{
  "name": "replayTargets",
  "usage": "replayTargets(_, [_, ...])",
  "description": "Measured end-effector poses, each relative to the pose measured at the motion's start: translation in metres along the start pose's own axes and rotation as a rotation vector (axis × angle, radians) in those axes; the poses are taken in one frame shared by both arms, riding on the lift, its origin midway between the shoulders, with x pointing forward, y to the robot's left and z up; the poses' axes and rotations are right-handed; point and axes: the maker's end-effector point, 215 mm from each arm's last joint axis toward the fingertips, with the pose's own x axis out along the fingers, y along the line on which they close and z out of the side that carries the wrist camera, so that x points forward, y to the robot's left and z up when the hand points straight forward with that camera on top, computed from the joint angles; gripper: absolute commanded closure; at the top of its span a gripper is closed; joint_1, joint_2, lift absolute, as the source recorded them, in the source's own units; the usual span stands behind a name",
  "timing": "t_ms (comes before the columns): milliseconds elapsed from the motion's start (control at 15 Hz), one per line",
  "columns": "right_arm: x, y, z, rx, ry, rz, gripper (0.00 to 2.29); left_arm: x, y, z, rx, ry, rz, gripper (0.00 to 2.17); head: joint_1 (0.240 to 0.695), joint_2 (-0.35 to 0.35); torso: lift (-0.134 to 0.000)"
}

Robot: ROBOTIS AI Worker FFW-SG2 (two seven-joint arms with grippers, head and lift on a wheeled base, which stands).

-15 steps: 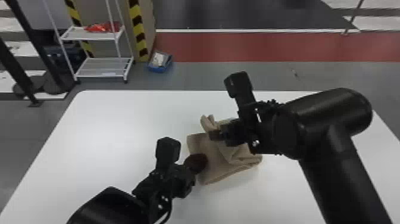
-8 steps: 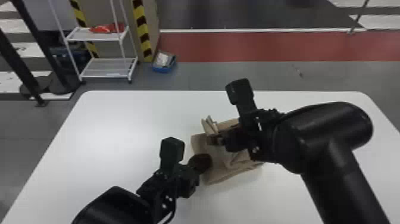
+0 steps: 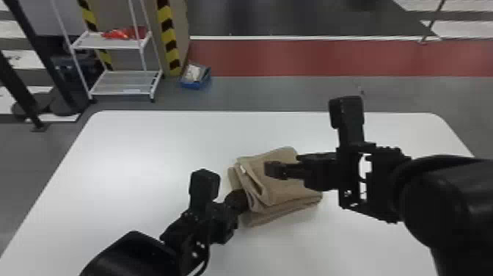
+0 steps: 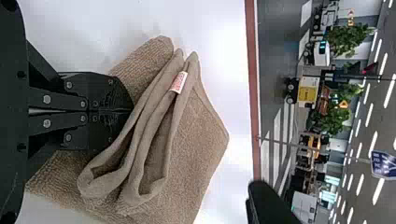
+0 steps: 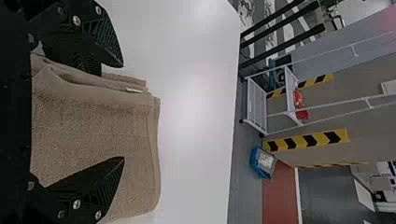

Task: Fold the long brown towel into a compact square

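1. Towel (image 3: 289,198) sits on the table (image 3: 128,165), folded in layers, near a compact square but gaping along one edge
2. Left gripper (image 4: 131,110) is right at the towel's loose folds, fingers pressed together, and I can't tell whether any cloth is pinched
3. Right gripper (image 5: 123,112) is over the towel, fingers spread wide, gripping nothing
4. Danger here: if those fingers catch only the top layer, a lift could peel the stack open
5. And should the left gripper drag away, friction might skew the towel's folds
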Motion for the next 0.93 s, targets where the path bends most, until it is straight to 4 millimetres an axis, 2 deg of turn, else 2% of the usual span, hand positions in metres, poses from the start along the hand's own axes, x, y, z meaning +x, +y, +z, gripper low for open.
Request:
replayTargets(67, [-0.013,-0.01,-0.006,0.015,-0.01,-0.009,0.73,0.0,-0.001,0.001,0.001,-0.002,-0.001,1.97,0.695,-0.039,-0.118])
replayTargets(133, [-0.027,-0.017,-0.014,0.031,-0.016,0.0,1.58,0.0,-0.001,0.002,0.001,-0.005,-0.001,1.97,0.695,-0.052,-0.118])
replayTargets(200, [-0.04,-0.021,-0.023,0.049,-0.012,0.013,1.93,0.0,-0.001,0.003,0.002,-0.007,-0.001,1.97,0.695,-0.064,-0.118])
replayTargets(333, [-0.07,-0.029,-0.049,0.087,0.033,0.026,2.01,0.0,-0.003,0.003,0.003,-0.009,-0.002,1.97,0.695,-0.103,-0.118])
replayTargets(467, [-0.089,-0.034,-0.079,0.116,0.078,0.015,2.01,0.001,-0.006,0.003,0.003,-0.008,-0.004,1.97,0.695,-0.139,-0.118])
replayTargets(533, [-0.092,-0.035,-0.093,0.127,0.09,0.01,2.01,0.001,-0.007,0.003,0.003,-0.009,-0.005,1.97,0.695,-0.147,-0.118])
replayTargets(667, [-0.085,-0.04,-0.106,0.134,0.083,0.006,2.01,0.001,-0.009,0.005,0.003,-0.012,-0.007,1.97,0.695,-0.153,-0.118])
replayTargets(933, [-0.051,-0.056,-0.113,0.108,0.068,-0.028,2.01,0.001,-0.011,0.006,0.005,-0.014,-0.008,1.97,0.695,-0.148,-0.118])
